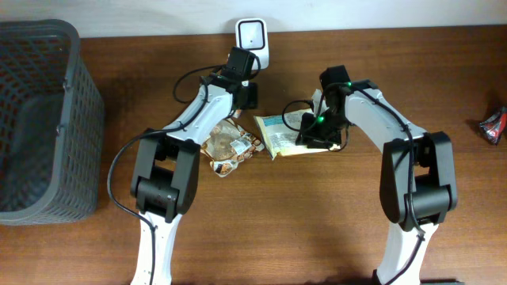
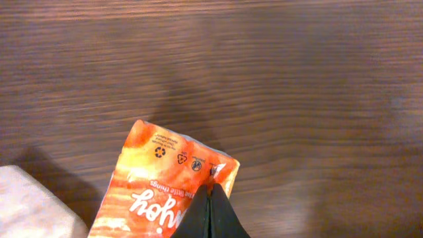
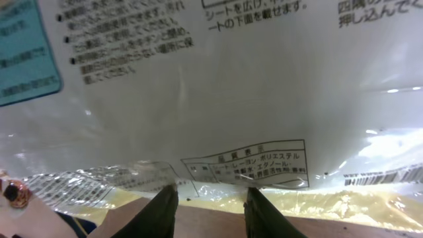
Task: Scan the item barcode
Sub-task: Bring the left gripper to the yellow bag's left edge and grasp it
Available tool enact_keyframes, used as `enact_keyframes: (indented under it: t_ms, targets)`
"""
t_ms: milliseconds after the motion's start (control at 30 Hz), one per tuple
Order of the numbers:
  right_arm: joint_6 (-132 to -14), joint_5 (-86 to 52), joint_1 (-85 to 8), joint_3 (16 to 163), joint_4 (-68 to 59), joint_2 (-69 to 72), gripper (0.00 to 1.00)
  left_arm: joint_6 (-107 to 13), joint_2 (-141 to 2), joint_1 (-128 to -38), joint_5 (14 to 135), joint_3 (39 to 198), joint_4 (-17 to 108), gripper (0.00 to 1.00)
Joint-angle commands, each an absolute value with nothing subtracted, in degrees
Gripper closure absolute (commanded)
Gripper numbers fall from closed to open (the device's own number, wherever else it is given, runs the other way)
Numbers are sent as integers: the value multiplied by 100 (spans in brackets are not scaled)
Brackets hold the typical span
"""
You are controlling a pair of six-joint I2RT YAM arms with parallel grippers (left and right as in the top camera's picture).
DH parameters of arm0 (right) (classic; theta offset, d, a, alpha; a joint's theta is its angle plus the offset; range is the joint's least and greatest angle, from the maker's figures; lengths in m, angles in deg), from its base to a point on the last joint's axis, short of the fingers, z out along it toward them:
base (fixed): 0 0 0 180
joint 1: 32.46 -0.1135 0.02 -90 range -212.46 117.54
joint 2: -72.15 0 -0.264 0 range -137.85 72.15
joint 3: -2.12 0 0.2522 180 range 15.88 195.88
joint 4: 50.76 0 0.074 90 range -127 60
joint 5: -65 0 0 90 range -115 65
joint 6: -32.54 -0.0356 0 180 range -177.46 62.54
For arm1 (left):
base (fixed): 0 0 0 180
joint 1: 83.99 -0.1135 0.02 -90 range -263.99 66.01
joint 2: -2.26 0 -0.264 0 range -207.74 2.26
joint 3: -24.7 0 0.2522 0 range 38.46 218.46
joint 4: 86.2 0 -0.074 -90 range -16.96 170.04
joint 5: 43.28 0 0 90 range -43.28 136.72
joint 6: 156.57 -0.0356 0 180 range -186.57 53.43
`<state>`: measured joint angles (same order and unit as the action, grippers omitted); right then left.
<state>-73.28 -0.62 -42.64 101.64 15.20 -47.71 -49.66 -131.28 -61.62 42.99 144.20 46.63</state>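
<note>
A white barcode scanner (image 1: 252, 36) stands at the table's back edge. Just in front of it, my left gripper (image 1: 246, 96) points down at an orange snack packet (image 1: 230, 146). In the left wrist view its jaws are shut (image 2: 211, 190) on the top corner of that orange packet (image 2: 158, 185). My right gripper (image 1: 318, 136) sits over a flat white and yellow pack (image 1: 283, 134) printed with Japanese text. In the right wrist view the fingers stand apart (image 3: 208, 192) at the pack's edge (image 3: 218, 99), holding nothing. Barcode stripes (image 3: 396, 176) show near that edge.
A dark grey mesh basket (image 1: 47, 119) fills the left side. A red and black packet (image 1: 495, 125) lies at the far right edge. A beige object (image 2: 33, 208) shows beside the orange packet in the left wrist view.
</note>
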Motion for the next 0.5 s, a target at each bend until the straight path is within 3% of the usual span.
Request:
enact_keyframes:
  t_ms: [0,467]
  targets:
    - [-7291,-16,-4264,10041,1459,-4819,65,-5036,-13159,-6302,3869,14435,4399,100]
    - [-7291,-10,-4264,10041,1520,-4819,65,-4641,-13150,-6381,2337,14437,2867,100]
